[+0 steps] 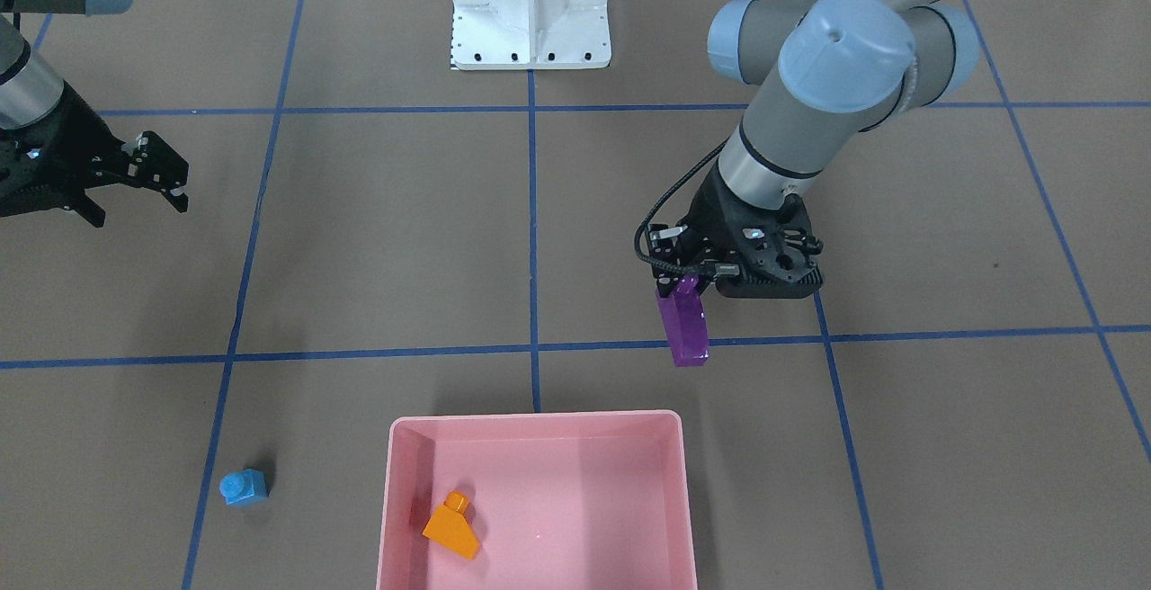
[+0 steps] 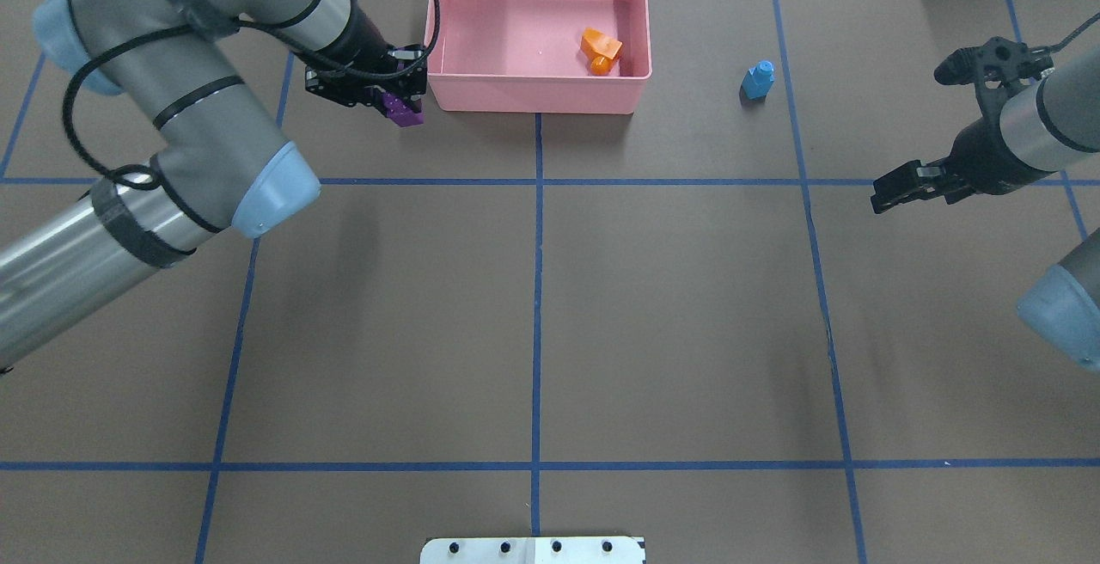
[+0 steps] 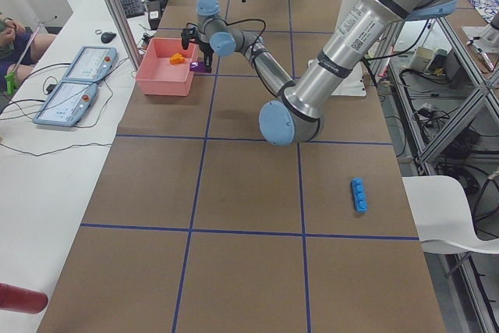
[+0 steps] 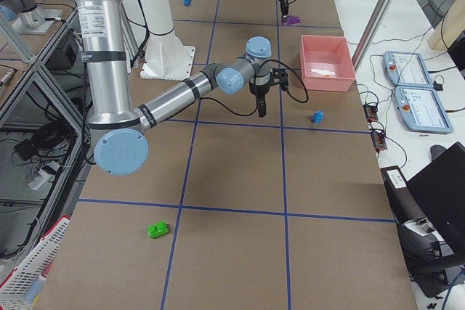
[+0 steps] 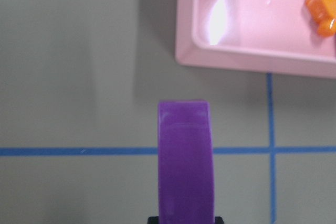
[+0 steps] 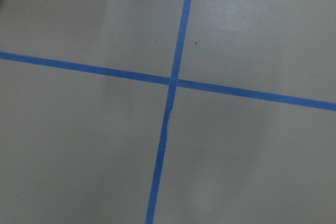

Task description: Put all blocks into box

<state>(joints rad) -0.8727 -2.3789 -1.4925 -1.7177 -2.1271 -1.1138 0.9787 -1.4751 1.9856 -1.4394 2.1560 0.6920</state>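
Note:
My left gripper (image 1: pixel 691 282) is shut on the tall purple block (image 1: pixel 685 329), which hangs well above the table beside the pink box (image 1: pixel 539 424), outside its rim. The left wrist view shows the purple block (image 5: pixel 186 161) short of the box wall (image 5: pixel 236 61). An orange sloped block (image 2: pixel 600 50) lies inside the box. The small blue cube (image 2: pixel 758 81) stands on the table on the box's other side. My right gripper (image 2: pixel 909 139) hovers open and empty, well away from the cube. A long blue block (image 3: pixel 358 194) and a small green block (image 4: pixel 157 229) lie at opposite far ends of the table.
The white robot base (image 1: pixel 530 10) stands at the table's middle edge. Blue tape lines cross the brown tabletop. Two tablets (image 3: pixel 78 83) with cables lie on a side bench past the box, and a white chair (image 3: pixel 452 216) stands beside the table.

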